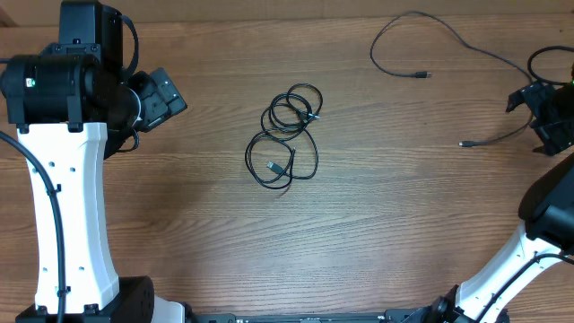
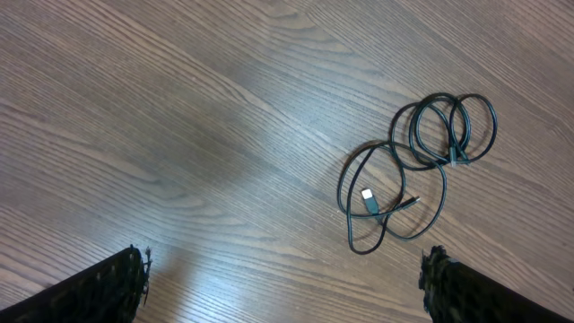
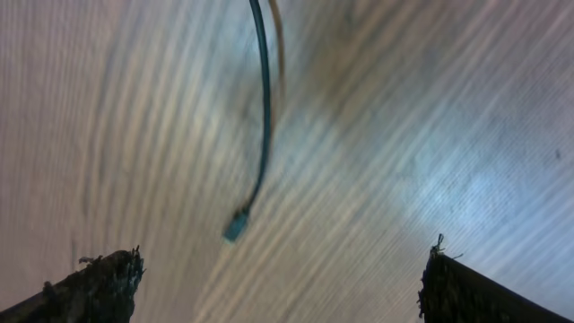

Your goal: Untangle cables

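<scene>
Overhead: you see a bundle [image 1: 285,135] at the surface [image 1: 179,224] centre, a loose cable [image 1: 466,45] near its right edge; left hand [image 2: 285,280] and right hand [image 3: 282,280] spread wide.

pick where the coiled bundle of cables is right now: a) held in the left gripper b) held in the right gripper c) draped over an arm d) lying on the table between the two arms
d: the coiled bundle lies on the table mid-scene, clear of the left gripper and the right gripper, both open and holding nothing.
</scene>
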Robot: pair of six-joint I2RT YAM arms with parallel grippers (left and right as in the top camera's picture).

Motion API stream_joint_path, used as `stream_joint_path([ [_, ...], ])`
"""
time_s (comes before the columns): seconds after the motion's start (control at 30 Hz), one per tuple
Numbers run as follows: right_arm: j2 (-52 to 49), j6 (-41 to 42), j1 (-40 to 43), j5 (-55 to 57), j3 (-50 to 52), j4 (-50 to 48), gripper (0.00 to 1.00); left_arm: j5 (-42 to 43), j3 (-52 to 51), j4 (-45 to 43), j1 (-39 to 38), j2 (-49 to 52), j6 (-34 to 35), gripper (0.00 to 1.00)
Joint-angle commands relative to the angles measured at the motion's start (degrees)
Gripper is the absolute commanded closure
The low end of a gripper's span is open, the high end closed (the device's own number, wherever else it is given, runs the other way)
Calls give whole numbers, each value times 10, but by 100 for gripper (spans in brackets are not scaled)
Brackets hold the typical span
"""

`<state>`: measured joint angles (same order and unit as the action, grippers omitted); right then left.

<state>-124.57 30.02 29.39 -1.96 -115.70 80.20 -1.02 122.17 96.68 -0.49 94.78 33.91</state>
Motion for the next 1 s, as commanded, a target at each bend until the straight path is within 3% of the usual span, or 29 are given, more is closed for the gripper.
stream_joint_path([
  [0.0,1,7,-5,8,2,-19,1,0,-3,1,1,3,-11,0],
  [0.23,1,7,-31,11,2,-32,6,3,-3,-4,1,3,-7,1],
  [0.43,-1,62,-50,97,3,-14,6,6,-3,-11,1,3,-5,0],
  [0.87,-67,61,-50,83,3,31,7,11,-3,-20,1,3,-5,1],
  [0.97,-73,55,-50,79,3,31,12,10,-3,-21,1,3,-5,1],
])
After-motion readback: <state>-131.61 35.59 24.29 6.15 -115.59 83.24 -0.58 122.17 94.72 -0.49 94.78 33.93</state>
